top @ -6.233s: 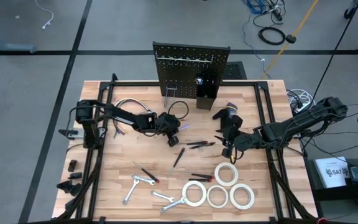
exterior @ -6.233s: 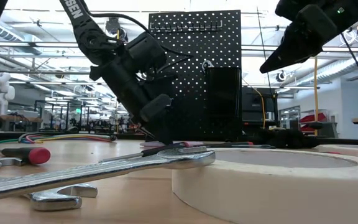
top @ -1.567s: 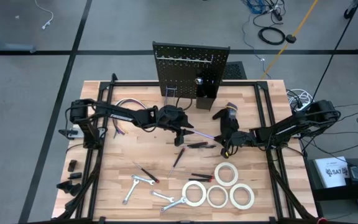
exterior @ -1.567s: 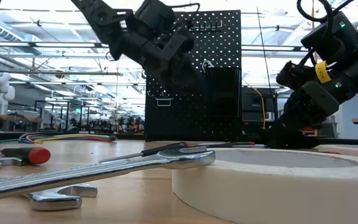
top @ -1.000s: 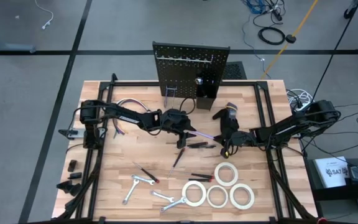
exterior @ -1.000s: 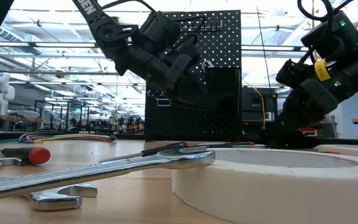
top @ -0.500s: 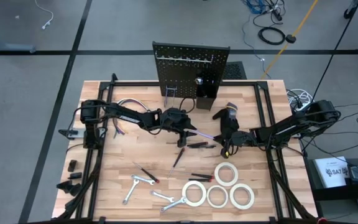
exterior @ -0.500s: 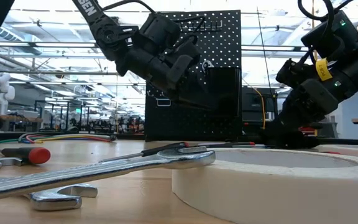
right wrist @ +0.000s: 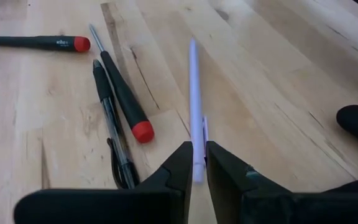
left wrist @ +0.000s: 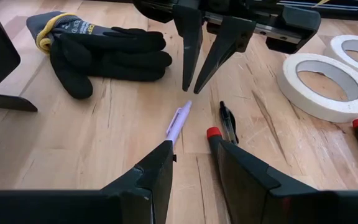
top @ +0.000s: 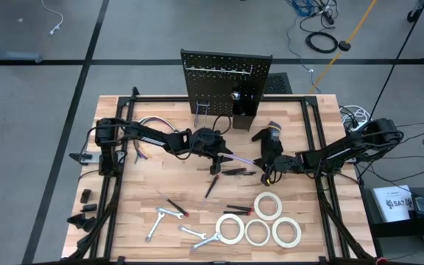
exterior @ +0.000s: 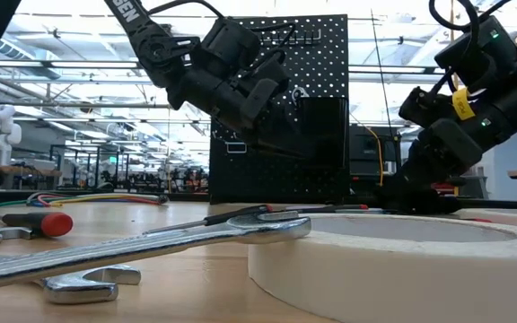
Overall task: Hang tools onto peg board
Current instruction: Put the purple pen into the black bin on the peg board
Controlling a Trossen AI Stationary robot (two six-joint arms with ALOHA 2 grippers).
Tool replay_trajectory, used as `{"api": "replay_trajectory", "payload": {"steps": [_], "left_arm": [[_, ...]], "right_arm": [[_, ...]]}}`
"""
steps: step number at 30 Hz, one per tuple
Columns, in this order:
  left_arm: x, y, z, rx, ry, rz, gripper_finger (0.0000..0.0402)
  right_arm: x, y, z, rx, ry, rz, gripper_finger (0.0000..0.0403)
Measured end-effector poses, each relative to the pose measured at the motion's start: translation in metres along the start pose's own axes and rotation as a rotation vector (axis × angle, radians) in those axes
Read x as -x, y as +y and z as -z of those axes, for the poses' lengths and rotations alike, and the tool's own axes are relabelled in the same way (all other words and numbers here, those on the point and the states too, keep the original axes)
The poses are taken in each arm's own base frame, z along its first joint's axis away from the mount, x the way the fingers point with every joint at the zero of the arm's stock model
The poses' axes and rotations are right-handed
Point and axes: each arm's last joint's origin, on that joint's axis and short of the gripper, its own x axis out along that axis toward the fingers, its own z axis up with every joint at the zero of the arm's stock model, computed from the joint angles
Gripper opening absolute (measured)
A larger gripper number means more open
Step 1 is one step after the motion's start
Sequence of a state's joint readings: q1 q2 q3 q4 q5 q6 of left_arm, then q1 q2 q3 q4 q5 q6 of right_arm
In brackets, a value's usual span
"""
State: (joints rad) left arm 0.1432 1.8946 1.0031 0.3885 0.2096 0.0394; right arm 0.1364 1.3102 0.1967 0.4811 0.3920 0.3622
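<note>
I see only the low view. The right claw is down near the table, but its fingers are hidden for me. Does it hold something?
Observer: No. The right claw is just above a lavender pen.
Operator: And the other arm?
Observer: The left claw is open and faces the right one. The pen's far end lies below its fingertips.
Operator: What lies next to the pen?
Observer: A red-capped screwdriver and a black pen lie beside it.
</note>
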Motion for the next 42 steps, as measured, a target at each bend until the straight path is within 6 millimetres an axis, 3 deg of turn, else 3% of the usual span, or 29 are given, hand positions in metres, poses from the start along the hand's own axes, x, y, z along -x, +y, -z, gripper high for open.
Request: {"api": "replay_trajectory", "payload": {"steps": [16,42], "left_arm": [[0.000,0.000,0.000,0.006,0.001,0.004,0.0129],[0.000,-0.001,0.000,0.006,0.000,0.032,0.0129]], "right_arm": [[-0.001,0.001,0.000,-0.024,-0.011,-0.002,0.0038],[-0.017,0.002,0.017,-0.034,0.047,0.038,0.0038]]}}
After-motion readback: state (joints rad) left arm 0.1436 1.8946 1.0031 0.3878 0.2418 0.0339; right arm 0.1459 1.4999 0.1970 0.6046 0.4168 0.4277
